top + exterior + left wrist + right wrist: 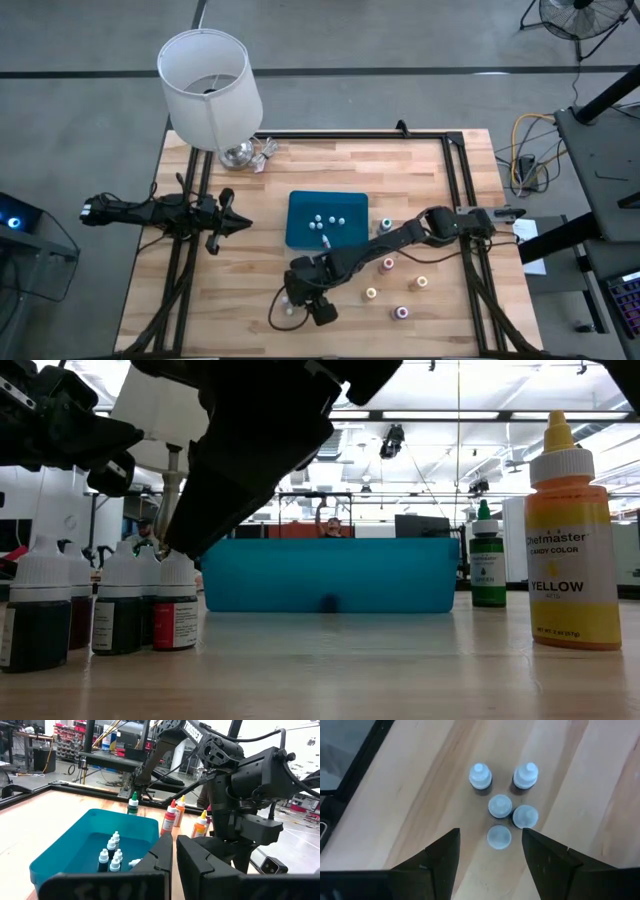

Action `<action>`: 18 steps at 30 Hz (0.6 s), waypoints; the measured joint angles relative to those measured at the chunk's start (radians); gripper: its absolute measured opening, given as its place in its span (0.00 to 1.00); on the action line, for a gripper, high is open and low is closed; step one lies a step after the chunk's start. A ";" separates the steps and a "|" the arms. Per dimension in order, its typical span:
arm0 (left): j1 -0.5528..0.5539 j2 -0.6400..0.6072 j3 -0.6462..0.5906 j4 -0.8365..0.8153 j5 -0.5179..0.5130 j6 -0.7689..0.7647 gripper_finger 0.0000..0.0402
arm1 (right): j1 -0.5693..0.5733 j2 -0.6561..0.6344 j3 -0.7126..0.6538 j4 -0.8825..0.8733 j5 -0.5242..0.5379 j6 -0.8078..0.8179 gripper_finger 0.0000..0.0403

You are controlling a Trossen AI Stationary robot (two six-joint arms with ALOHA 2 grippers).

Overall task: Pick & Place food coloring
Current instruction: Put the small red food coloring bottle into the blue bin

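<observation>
The right gripper (pixel 490 850) hangs with its fingers spread over a tight cluster of 5 small white-capped food coloring bottles (pixel 500 806) standing on the wooden table (pixel 240 290) near its front edge; nothing is held. The nearest bottle (pixel 499 836) sits between the fingers, and its neighbours almost touch it. A clean pick likely means dropping straight down on that bottle and closing on its cap alone, since a wide approach could knock the others. About 5 more small bottles already sit in the blue tray (pixel 300 236), just behind. Taller dropper bottles (pixel 388 264) stand to the right, so the lift path should stay above them. The left gripper (pixel 238 222), pressed together, waits at the table's left
</observation>
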 joint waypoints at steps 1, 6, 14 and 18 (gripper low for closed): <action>0.000 0.000 0.000 0.000 0.000 0.000 0.00 | 0.000 0.004 0.000 0.000 0.000 0.000 0.51; 0.000 0.000 0.000 0.000 0.000 0.000 0.00 | 0.000 0.012 -0.001 0.000 0.007 0.018 0.51; 0.000 0.000 0.000 0.000 0.000 0.000 0.00 | 0.000 0.015 -0.001 0.000 0.008 0.022 0.50; 0.000 0.000 0.000 0.000 0.000 0.000 0.00 | 0.000 0.017 -0.001 0.013 0.009 0.050 0.47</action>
